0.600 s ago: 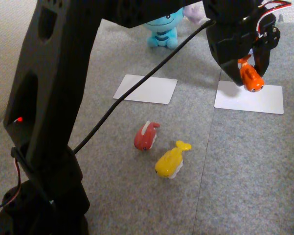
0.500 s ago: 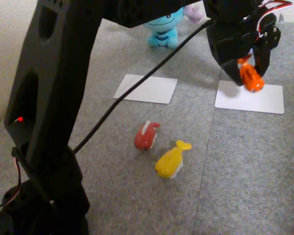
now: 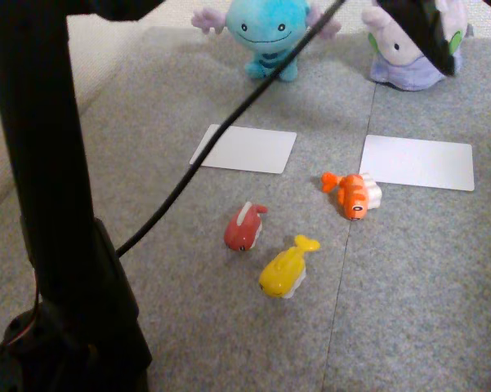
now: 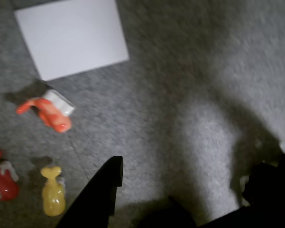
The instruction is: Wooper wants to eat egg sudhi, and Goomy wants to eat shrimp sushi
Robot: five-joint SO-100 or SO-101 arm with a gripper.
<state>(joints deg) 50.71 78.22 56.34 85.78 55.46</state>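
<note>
Wooper (image 3: 270,37) sits at the back, a light blue plush. Goomy (image 3: 408,69) is the lilac plush to its right, partly covered by my dark arm (image 3: 421,24) at the top edge. The orange striped shrimp sushi (image 3: 355,194) (image 4: 50,111) lies on its side on the carpet, just left of the right white card (image 3: 418,162). Lower down, in the middle of the carpet, lies the yellow egg sudhi (image 3: 286,268) (image 4: 53,194). In the wrist view my gripper (image 4: 201,164) hangs high above the carpet, open, with nothing between its fingers (image 4: 106,187).
A red-and-white toy (image 3: 245,226) (image 4: 2,183) lies beside the egg piece. A second white card (image 3: 245,149) lies in front of Wooper. The arm's black column (image 3: 49,204) and its cable (image 3: 229,139) fill the left side. Grey carpet covers the floor.
The shrimp sushi was held in the gripper above the right card; now it lies loose on the carpet left of that card, and the gripper has lifted up and away.
</note>
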